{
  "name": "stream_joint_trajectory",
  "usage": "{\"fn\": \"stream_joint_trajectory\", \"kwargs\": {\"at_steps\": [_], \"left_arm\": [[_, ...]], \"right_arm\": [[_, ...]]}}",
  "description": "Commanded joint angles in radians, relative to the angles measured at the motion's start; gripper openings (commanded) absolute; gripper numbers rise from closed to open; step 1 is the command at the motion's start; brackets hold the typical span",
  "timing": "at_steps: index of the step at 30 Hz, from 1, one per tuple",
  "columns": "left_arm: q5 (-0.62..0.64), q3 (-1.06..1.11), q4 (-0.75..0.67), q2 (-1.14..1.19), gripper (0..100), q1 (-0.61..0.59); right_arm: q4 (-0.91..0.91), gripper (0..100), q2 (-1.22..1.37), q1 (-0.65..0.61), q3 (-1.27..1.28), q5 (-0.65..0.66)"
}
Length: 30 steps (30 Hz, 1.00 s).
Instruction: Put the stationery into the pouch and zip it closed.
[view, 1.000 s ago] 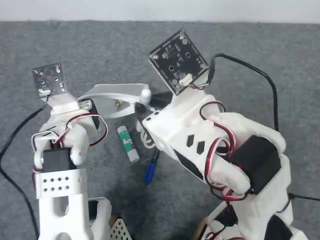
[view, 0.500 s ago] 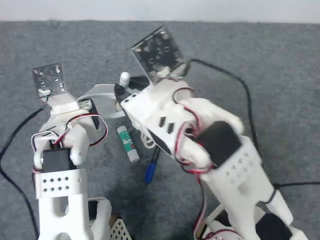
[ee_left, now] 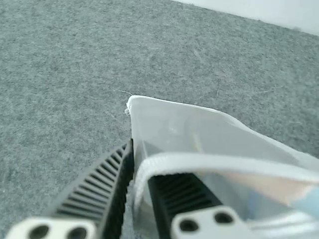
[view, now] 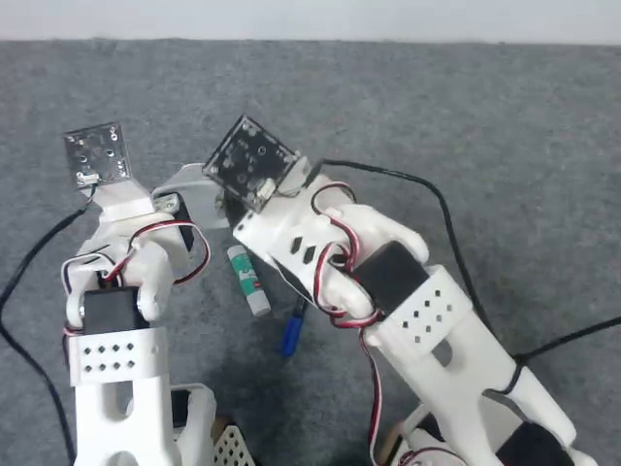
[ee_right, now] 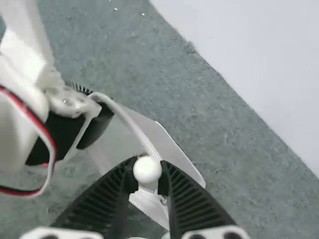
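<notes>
The pen (view: pixel 292 330) lies at five o'clock of the glue stick (view: pixel 248 280), both outside the pouch (view: pixel 189 184) at their eleven o'clock. The left gripper (ee_left: pixel 135 162) is clenched on the pouch's edge, and the right gripper (ee_right: pixel 147 167) grasps the zip pull (ee_right: pixel 147 172). The pull is best drawn straight along the zip while the left hold anchors firmly.

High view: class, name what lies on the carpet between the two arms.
In the high view, a green-and-white glue stick lies between the left arm and right arm, with a blue pen beside it.
</notes>
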Motion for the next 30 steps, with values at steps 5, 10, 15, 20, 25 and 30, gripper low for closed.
{"fn": "stream_joint_trajectory", "kwargs": {"at_steps": [5,10,15,20,25,30], "left_arm": [[0.017,-0.018,-0.012,-0.008,1,-0.012],[0.017,-0.018,-0.014,-0.008,1,-0.012],[0.017,-0.018,-0.014,-0.008,1,-0.011],[0.017,-0.016,-0.014,-0.006,1,-0.011],[0.017,0.005,-0.046,-0.006,1,-0.009],[0.017,0.010,-0.049,-0.006,1,-0.009]], "right_arm": [[-0.010,0.6,0.004,0.016,0.103,0.091],[-0.047,0.6,0.008,0.016,0.167,0.107],[-0.217,0.6,0.002,0.016,0.288,0.109],[-0.251,3.8,-0.005,0.016,0.315,0.109],[-0.173,21.2,-0.113,0.016,0.318,0.109],[-0.090,22.1,-0.286,0.016,0.319,0.109]]}}
